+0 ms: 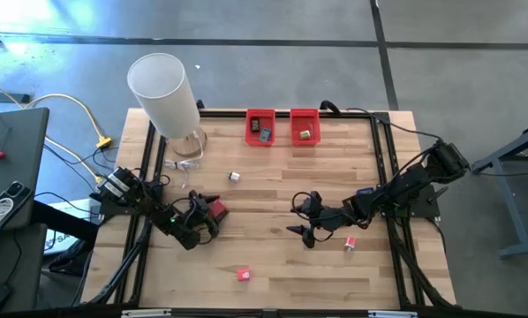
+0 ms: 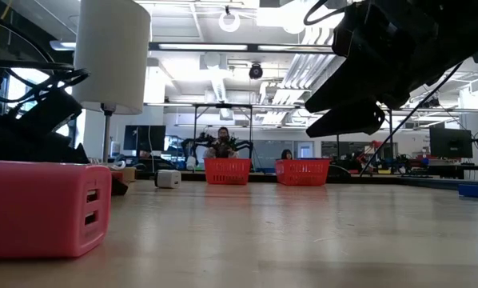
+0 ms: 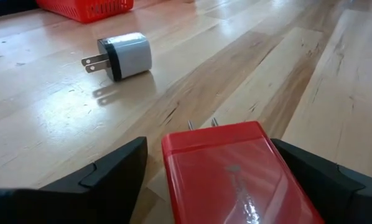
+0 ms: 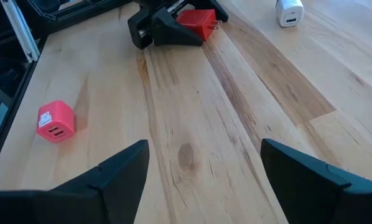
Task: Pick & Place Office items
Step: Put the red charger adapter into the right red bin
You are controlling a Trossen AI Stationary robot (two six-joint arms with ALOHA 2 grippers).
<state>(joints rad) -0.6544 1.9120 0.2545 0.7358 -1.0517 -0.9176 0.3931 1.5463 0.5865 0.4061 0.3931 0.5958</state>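
Fingers of the left end effector (image 3: 204, 180) straddle a red charger (image 3: 236, 174) with gaps; right end effector (image 4: 204, 168) hovers spread above the desk (image 4: 192, 137).

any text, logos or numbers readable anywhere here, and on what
None can be read.
Red charger between the left gripper's fingers: a faint embossed mark on its top face, too faint to read.
White charger: no print shows.
Red charger with two ports: a white label with small marks, too small to read.
Monitors in the room behind: too small to read.
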